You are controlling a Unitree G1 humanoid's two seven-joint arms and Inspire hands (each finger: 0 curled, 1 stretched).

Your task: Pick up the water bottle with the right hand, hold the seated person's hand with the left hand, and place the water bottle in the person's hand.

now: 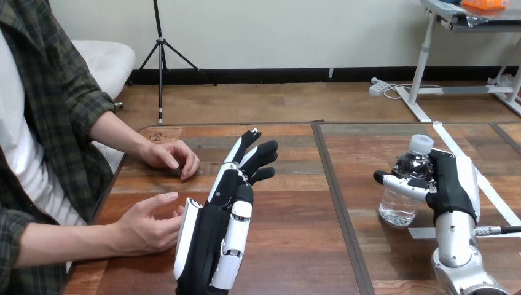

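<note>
The right hand (pixel 454 184) curls its thumb and fingers round a clear water bottle (pixel 399 209) upright at the wooden table (pixel 295 239). The left hand (pixel 224 215) has straight, slightly spread fingers, and the person's lower hand (pixel 147 224) is just beside its base, behind those fingers.

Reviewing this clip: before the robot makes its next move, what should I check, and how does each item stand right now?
1. Grasp: the right hand is curled round the water bottle: ok.
2. The water bottle is upright with its cap on: ok.
3. The water bottle is lifted off the table: cannot tell; its base looks level with the tabletop.
4. The left hand is holding the person's nearer hand: not ok; its fingers are straight and it stands beside that hand.
5. Contact between those two hands: cannot tell.
6. The person's nearer hand is loosely open to receive: ok.
</note>
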